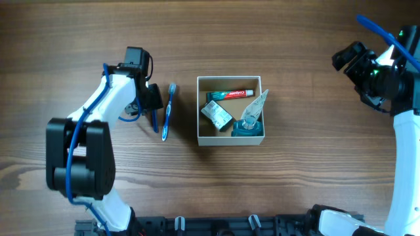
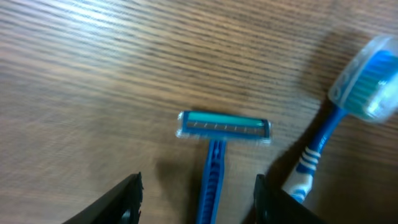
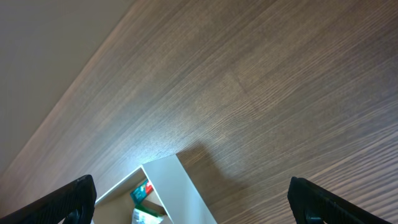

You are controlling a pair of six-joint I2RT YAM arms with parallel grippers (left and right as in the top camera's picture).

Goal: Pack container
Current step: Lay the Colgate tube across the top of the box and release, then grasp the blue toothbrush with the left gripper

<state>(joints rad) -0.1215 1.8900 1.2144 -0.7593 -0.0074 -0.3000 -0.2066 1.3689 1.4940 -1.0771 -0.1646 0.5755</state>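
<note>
L pincer [image 2: 198, 202]: open, empty, straddling razor [image 2: 214, 162] handle; toothbrush [image 2: 348, 106] beside.
R pincer [image 3: 193, 205]: wide open, empty, raised.
Box [image 1: 230, 139]: mid bench [image 1: 308, 177], part-filled. Prob. light, thin card, walls flex; grip one wall.

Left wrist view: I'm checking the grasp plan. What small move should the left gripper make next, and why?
Probably lower and close on the handle of the razor: the open left gripper straddles that handle, and the razor lies outside the container.
</note>
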